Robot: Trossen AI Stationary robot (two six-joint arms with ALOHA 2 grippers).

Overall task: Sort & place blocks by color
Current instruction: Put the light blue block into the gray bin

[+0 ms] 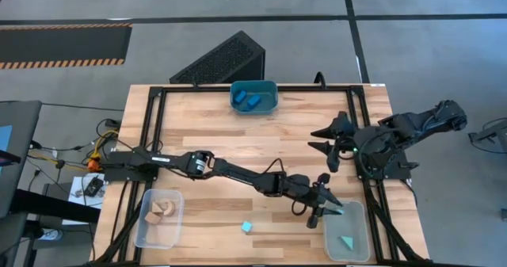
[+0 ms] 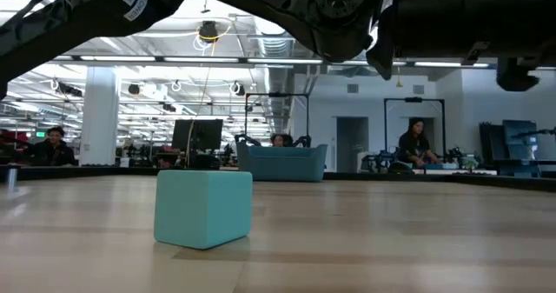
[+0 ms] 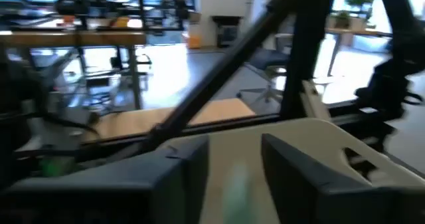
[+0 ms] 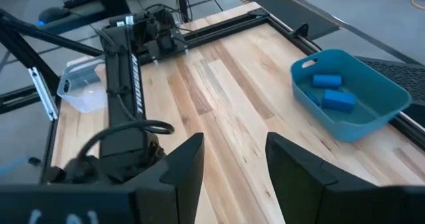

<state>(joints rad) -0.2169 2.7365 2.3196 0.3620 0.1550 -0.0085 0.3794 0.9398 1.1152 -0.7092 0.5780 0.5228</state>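
Note:
My left gripper (image 1: 323,206) is open above the far left corner of a clear bin (image 1: 358,219) at the near right, which holds a teal wedge (image 1: 347,241). In the left wrist view a blurred teal smear (image 3: 236,184) shows between its fingers (image 3: 236,164); I cannot tell what it is. A teal cube (image 1: 246,227) rests flat on the table near the front edge and also shows in the low view (image 2: 204,208). Two blue blocks (image 1: 250,99) lie in a teal bin (image 1: 273,102) at the far edge. Tan wooden blocks (image 1: 161,211) lie in a clear bin (image 1: 142,234) at the near left. My right gripper (image 1: 326,140) is open and empty at the right.
The left arm (image 1: 230,172) stretches low across the table's middle from the left. A dark frame (image 1: 150,140) runs along the table's sides. A slatted dark box (image 1: 222,59) stands beyond the far edge. Bare wood (image 1: 261,136) lies between the bins. People sit in the room beyond (image 2: 417,145).

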